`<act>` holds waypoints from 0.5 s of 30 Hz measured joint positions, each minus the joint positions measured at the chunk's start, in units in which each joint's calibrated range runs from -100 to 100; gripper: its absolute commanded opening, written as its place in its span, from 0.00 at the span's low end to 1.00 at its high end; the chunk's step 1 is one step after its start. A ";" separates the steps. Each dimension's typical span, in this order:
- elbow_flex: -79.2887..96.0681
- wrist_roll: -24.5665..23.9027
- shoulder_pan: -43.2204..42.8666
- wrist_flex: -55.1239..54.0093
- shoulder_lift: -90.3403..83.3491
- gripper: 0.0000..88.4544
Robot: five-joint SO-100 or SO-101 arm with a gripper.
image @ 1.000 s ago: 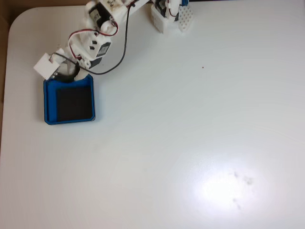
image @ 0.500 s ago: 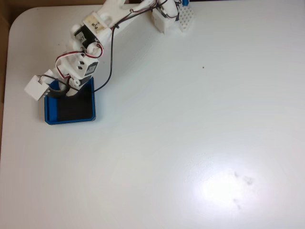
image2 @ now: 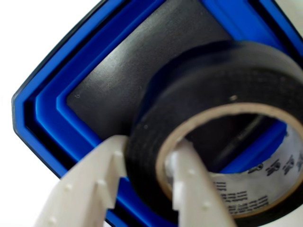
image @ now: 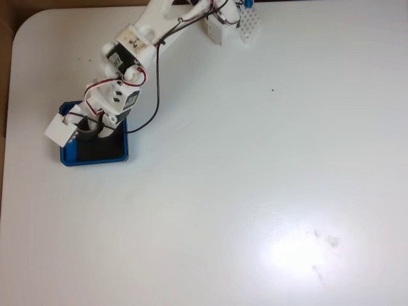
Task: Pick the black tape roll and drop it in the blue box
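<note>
In the wrist view my gripper (image2: 144,163) is shut on the black tape roll (image2: 199,90), one white finger (image2: 94,175) outside the ring and the other inside its pale core. The roll hangs just above the black floor of the blue box (image2: 52,113). In the fixed view the blue box (image: 123,152) sits near the table's left edge, with my gripper (image: 89,131) over its upper part; the arm partly hides the tape there.
The arm's white base (image: 220,25) and a white perforated block (image: 248,24) stand at the table's top edge. The table's rounded corner (image: 22,29) and left edge lie close to the box. A glare patch (image: 306,252) marks the lower right.
The arm has swung downward, carrying the gripper from just beyond the box's top edge to above the box's floor.
</note>
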 measured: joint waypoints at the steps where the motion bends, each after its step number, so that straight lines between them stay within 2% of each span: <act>1: 0.00 0.00 -0.20 0.00 0.00 0.02; 7: 0.00 0.00 -0.20 0.00 0.00 0.13; 15: 1.61 0.08 -0.10 0.00 -2.37 0.15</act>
